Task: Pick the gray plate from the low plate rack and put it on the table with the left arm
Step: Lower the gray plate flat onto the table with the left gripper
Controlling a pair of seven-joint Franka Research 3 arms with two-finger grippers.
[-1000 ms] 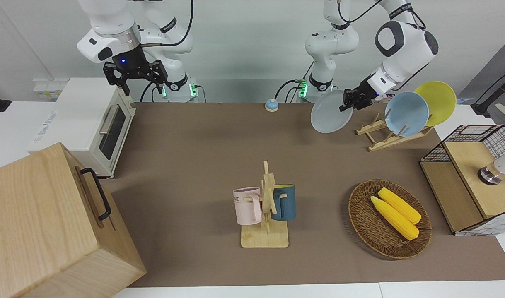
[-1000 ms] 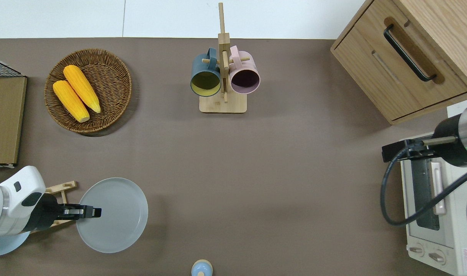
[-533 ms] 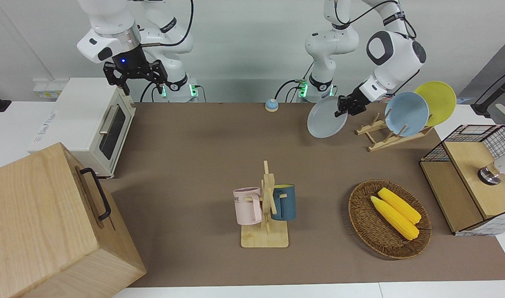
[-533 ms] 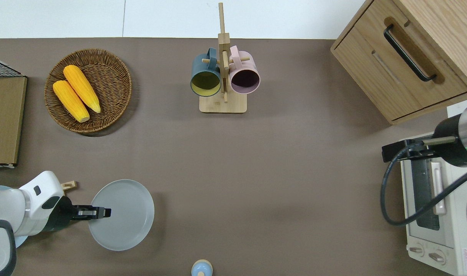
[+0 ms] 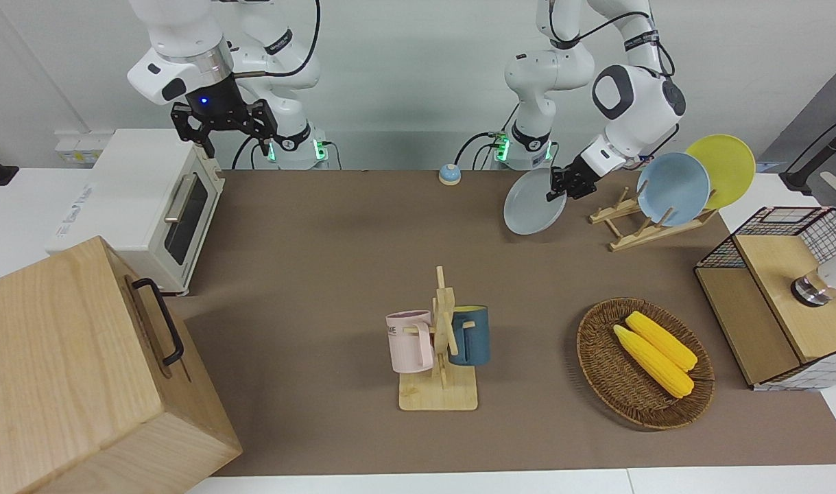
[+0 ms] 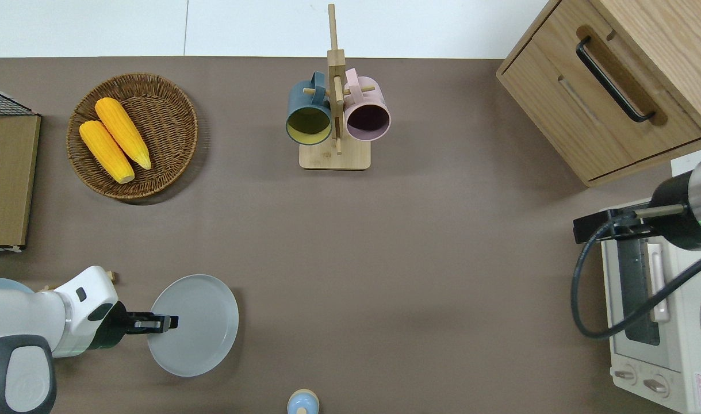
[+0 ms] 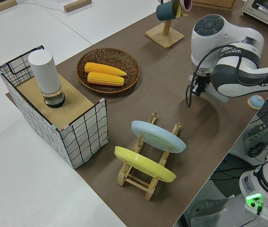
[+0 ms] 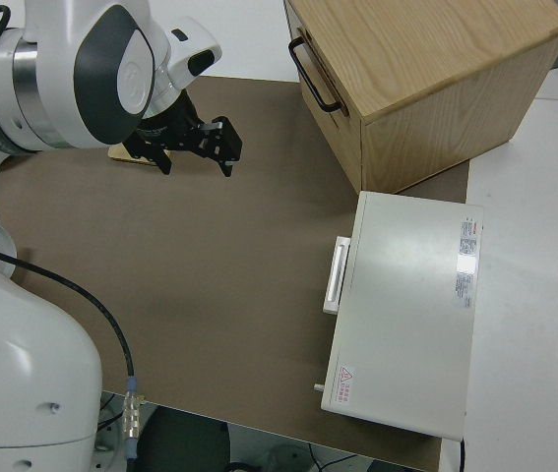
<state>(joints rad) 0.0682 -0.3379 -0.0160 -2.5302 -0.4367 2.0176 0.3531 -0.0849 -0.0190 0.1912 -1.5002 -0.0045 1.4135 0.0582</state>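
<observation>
My left gripper point(image 5: 559, 188) point(image 6: 167, 323) is shut on the rim of the gray plate point(image 5: 531, 204) point(image 6: 196, 325). The plate hangs tilted just above the brown table point(image 5: 321, 240) point(image 6: 385, 259), beside the low plate rack point(image 5: 631, 232) point(image 7: 145, 180) on the side toward the right arm's end. In the overhead view the arm hides the rack except for a peg tip. I cannot tell whether the plate's lower edge touches the mat. My right gripper point(image 5: 225, 130) point(image 8: 200, 143) is parked and open.
A sky-blue plate point(image 5: 673, 189) and a yellow plate point(image 5: 723, 168) lean in the rack. A small blue bell point(image 6: 302, 402) sits near the plate, nearer the robots. Farther out stand a mug stand point(image 5: 442, 343) and a corn basket point(image 5: 644, 363). A toaster oven point(image 5: 150, 206) and wooden cabinet point(image 5: 81, 370) fill the right arm's end.
My left gripper has carried the gray plate away from the rack toward the right arm's end, and lower toward the mat. The right arm has not moved.
</observation>
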